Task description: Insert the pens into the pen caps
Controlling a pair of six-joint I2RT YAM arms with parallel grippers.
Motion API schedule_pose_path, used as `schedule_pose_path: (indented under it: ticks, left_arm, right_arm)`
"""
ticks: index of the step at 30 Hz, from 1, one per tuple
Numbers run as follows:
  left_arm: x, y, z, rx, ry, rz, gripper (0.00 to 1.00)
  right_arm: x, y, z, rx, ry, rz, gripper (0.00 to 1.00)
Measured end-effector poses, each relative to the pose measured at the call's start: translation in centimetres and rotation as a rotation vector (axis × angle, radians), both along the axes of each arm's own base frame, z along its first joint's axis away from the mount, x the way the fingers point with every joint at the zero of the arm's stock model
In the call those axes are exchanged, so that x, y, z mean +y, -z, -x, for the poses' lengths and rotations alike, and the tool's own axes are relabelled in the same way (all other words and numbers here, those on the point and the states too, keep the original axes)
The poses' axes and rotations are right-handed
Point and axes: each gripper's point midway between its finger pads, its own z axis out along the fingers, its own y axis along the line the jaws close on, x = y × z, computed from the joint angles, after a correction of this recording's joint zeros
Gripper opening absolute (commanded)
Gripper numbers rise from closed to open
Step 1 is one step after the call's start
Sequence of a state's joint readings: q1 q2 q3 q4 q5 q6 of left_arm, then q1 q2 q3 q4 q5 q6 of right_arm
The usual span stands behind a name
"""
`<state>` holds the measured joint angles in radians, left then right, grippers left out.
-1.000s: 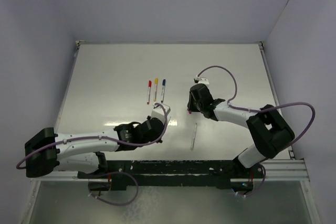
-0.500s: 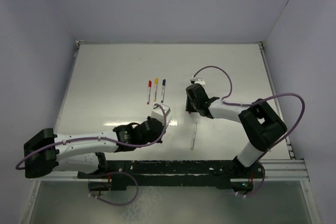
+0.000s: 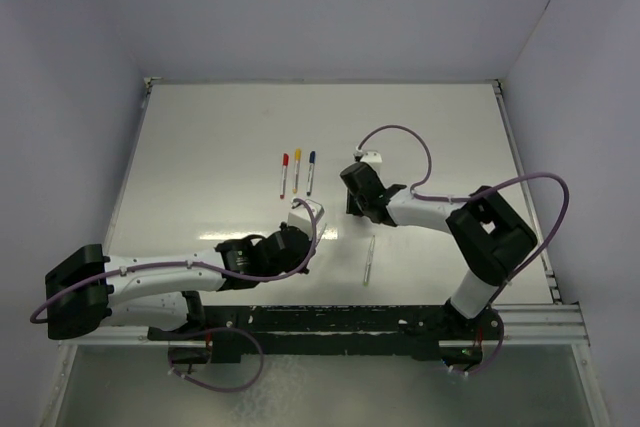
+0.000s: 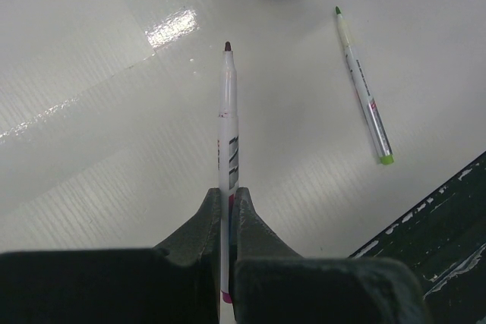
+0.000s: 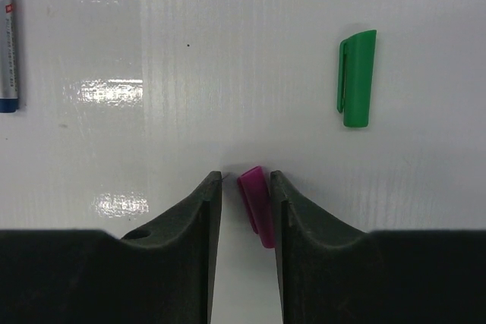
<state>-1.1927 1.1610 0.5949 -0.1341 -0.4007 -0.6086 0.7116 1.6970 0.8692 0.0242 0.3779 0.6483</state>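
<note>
The left claw (image 4: 225, 202) is gripping the held pen (image 4: 227, 111) near its rear end, jaws closed hard on the barrel; the pen is standing clear of the worktop (image 3: 220, 127), bare tip leading away from the claw.

The right claw (image 5: 244, 180) is sitting narrowly parted about the purple cap (image 5: 257, 202); the cap is leaning against one finger, with a slit of worktop showing beside the other; it is not pinched, and I cannot tell which end is the open one.

Governing relation: the cap is lying ahead of the pen tip and a little to the right, at the far edge of the left wrist view; the pen's long axis is running toward the right claw but is not lined up on the cap; the cap's own axis is running along the right fingers, slightly tilted. Only the left arm has its part in hand; in my judgement the join is depending on squaring those two axes.

Against the earlier frames, the right arm is showing swung leftward, its claw nearer the left claw; the left arm is showing almost no change.

Outstanding: the green pen (image 4: 363, 85) and green cap (image 5: 357, 77) are lying apart, uncapped; three capped pens (image 3: 297, 169) are lying side by side farther back.
</note>
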Motion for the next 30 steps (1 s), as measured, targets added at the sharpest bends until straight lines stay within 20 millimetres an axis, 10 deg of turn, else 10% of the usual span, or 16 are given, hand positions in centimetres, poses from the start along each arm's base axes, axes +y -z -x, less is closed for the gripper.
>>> schedule_pose_path:
  ticks: [6, 12, 30]
  left_arm:
    - [0.1, 0.1, 0.0, 0.002, -0.001, -0.003, 0.00]
    - [0.0, 0.0, 0.0, -0.001, -0.001, 0.005, 0.00]
    - [-0.9, 0.8, -0.3, -0.004, 0.008, 0.002, 0.00]
  right_arm:
    - [-0.3, 0.1, 0.2, 0.003, 0.013, 0.020, 0.30]
    - [-0.8, 0.2, 0.4, 0.009, 0.029, 0.043, 0.00]
    - [-1.2, -2.2, 1.4, 0.012, 0.010, 0.024, 0.00]
